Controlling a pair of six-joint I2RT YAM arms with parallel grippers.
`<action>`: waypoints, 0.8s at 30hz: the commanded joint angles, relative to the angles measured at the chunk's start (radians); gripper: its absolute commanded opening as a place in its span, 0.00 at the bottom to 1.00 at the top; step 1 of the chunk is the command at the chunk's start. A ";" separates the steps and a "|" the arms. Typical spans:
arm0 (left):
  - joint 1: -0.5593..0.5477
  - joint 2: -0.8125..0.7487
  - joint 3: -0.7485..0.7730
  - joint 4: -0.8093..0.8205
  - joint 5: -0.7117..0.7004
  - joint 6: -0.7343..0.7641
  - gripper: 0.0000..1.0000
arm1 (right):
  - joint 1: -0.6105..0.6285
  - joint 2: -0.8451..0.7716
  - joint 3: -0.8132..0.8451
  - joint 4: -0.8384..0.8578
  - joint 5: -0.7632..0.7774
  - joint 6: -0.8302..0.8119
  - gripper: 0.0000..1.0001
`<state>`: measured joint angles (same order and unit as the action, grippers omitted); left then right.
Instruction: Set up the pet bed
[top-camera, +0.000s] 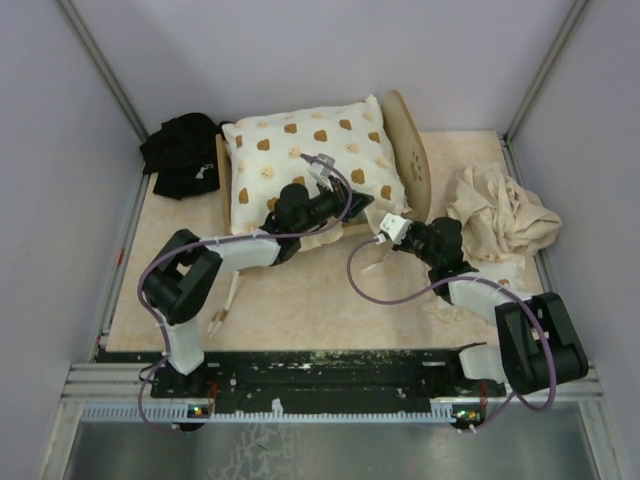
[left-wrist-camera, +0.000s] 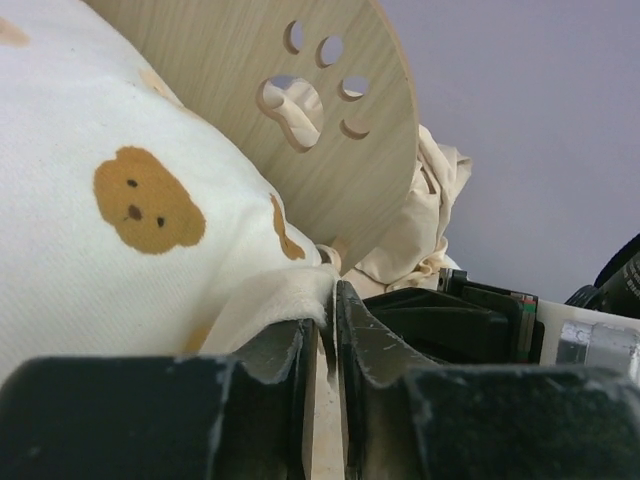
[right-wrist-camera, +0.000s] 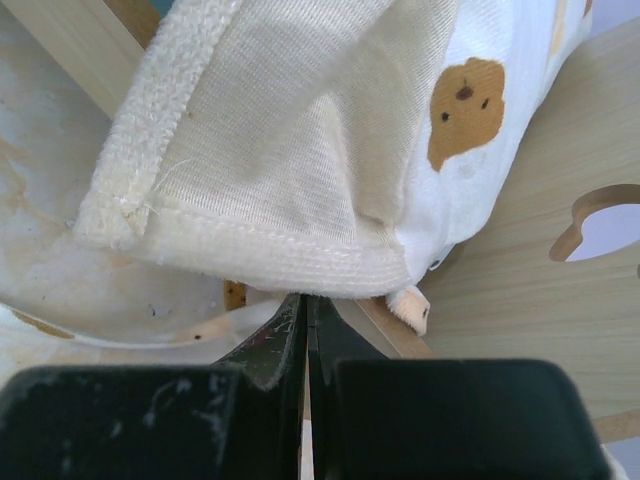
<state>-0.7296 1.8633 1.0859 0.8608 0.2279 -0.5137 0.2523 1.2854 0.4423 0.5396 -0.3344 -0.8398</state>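
Note:
The pet bed stands at the back of the table, its rounded wooden headboard (top-camera: 408, 150) on the right, paw-print cutout showing (left-wrist-camera: 300, 100). A cream cushion with brown bear prints (top-camera: 310, 165) lies on the frame and covers it. My left gripper (top-camera: 355, 207) is at the cushion's near right corner, jaws pinched on the cushion's cream frill (left-wrist-camera: 290, 295). Just right of it, my right gripper (top-camera: 385, 232) is shut, its tips (right-wrist-camera: 306, 300) touching the underside of the frill's hem (right-wrist-camera: 270, 255); no fabric shows between them.
A crumpled beige cloth (top-camera: 500, 220) lies right of the headboard. A black cloth (top-camera: 185, 150) is bunched in the back left corner. Grey walls close in the table on three sides.

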 joint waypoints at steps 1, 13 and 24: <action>0.027 -0.003 0.043 -0.053 -0.038 -0.137 0.21 | -0.008 0.005 -0.009 0.232 -0.011 -0.038 0.00; -0.013 -0.240 -0.301 -0.027 -0.037 -0.029 0.47 | -0.042 -0.016 -0.015 0.245 -0.122 -0.056 0.00; -0.100 -0.018 -0.221 0.111 -0.024 0.081 0.37 | -0.065 -0.020 -0.008 0.213 -0.199 -0.053 0.00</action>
<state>-0.8196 1.7813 0.7616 0.8978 0.2173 -0.4824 0.2047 1.2915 0.4057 0.6735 -0.4694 -0.8955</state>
